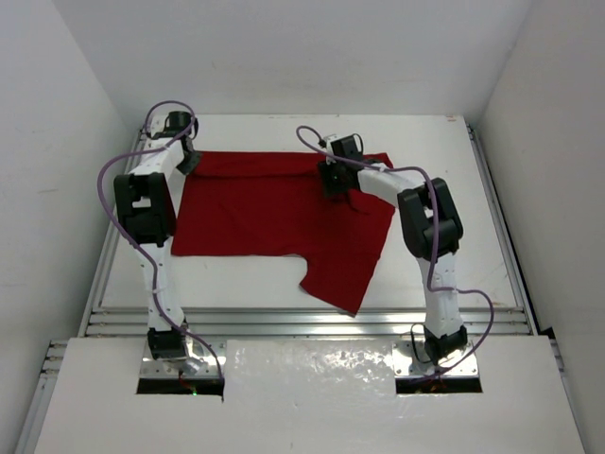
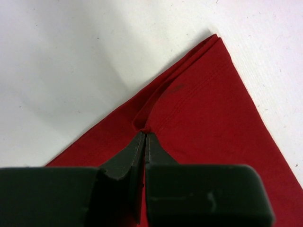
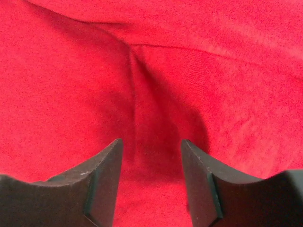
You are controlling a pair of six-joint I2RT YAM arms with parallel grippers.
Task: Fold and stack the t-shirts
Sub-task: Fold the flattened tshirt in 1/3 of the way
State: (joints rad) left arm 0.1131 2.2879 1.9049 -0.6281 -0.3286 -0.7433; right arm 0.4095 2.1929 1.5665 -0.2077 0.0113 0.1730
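One white table [image 1: 444, 265] carries one dark red t-shirt [image 1: 255, 213]. The shirt is plain soft knit, spread mostly flat across the table's middle, with one flap reaching toward the near edge. Of two black hands, the left hand [image 2: 144, 137] is pinched tight on a raised fold by the stitched hem. The right hand [image 3: 151, 142] stands half-parted over a soft crease, gripping nothing.

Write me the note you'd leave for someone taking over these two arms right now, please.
Left gripper: shut on the edge of the dark red short-sleeved fabric t-shirt, near its far left corner.
Right gripper: open, jaws astride a wrinkle in the shirt, no grip showing.
Shirt: spread on the white table, one flap trailing toward the near right.
Done: no finished fold visible.
To do: fold it, then stack.
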